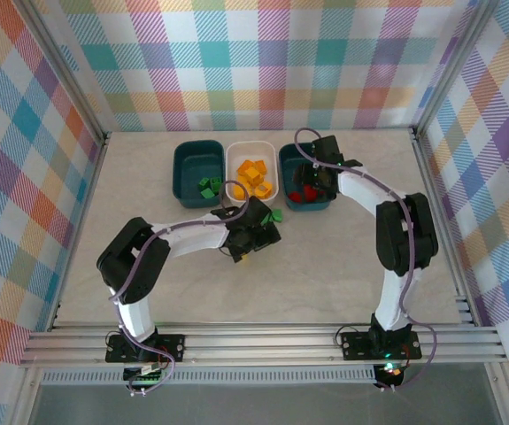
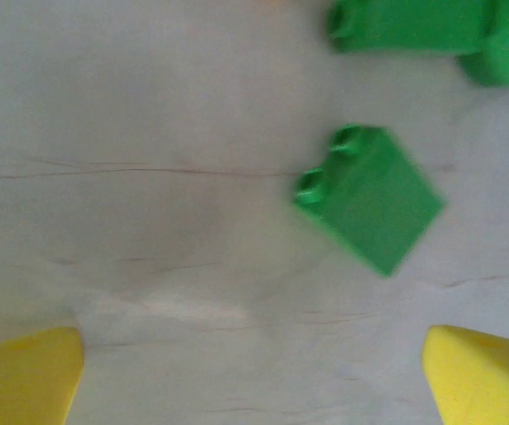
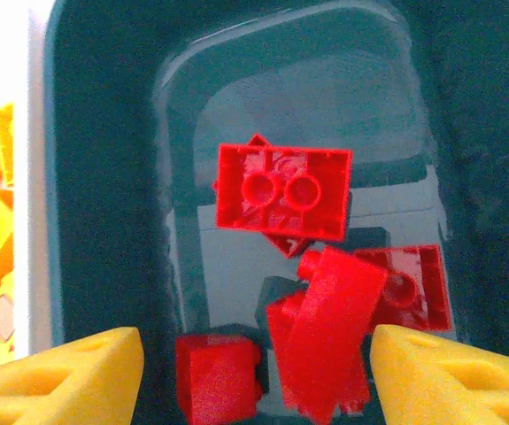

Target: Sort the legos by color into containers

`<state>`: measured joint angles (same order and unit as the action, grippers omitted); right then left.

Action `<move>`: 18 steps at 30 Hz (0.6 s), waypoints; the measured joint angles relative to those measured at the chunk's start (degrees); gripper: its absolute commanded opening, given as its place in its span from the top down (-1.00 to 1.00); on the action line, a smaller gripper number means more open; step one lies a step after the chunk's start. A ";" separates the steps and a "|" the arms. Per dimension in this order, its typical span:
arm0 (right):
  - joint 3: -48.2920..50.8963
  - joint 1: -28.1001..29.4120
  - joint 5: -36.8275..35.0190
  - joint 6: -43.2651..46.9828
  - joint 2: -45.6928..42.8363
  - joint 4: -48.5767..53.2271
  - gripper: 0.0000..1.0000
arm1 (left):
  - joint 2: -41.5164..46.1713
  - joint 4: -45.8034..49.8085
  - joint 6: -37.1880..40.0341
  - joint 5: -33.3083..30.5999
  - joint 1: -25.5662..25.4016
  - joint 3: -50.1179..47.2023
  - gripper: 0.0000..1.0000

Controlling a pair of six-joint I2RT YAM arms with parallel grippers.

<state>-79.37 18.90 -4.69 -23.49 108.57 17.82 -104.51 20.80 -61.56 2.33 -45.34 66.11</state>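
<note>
While the left gripper (image 2: 254,379) is held spread wide above the tabletop (image 2: 148,133), a loose green brick (image 2: 367,199) is seen just ahead of it, lying askew. The gripper should be brought forward and turned square to the brick's flat sides before it is closed. The right gripper (image 3: 258,372) is parted and empty over the teal bin (image 3: 104,177) of red bricks (image 3: 282,190).

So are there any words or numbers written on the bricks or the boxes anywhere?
No readable text anywhere.
Green brick: studs too blurred to show any lettering.
Red bricks in the dark teal bin: plain, no letters visible.
White bin and orange-yellow bricks: too small to tell.
</note>
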 measured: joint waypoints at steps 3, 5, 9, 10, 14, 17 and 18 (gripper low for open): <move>7.15 0.48 0.31 -1.22 -6.08 -2.34 -0.39 | -3.50 0.20 -7.32 0.46 -0.59 5.01 -0.91; 12.48 0.90 0.44 -2.10 -10.75 -3.74 -0.39 | -6.43 0.79 -10.99 1.29 -0.72 8.70 -0.87; 20.81 1.49 0.76 -3.76 -18.80 -5.81 -0.39 | -11.69 5.44 -14.97 1.92 -0.70 15.56 -0.77; 22.69 1.62 0.94 -4.22 -20.79 -6.23 -0.39 | -12.61 7.63 -15.15 1.75 -0.70 17.53 -0.75; 28.24 1.77 1.36 -5.07 -27.50 -7.04 -0.40 | -15.23 11.04 -15.41 1.42 -0.74 21.44 -0.61; 31.01 1.77 1.40 -5.51 -31.78 -7.30 -0.41 | -15.23 11.74 -16.44 1.09 -0.72 21.44 -0.51; 31.61 1.77 1.51 -5.66 -32.81 -7.41 -0.41 | -15.26 11.89 -16.79 1.07 -0.59 21.44 -0.50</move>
<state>-47.77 20.67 -3.18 -29.15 75.77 10.41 -119.77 32.69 -78.35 3.40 -45.93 87.55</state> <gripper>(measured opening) 0.703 0.763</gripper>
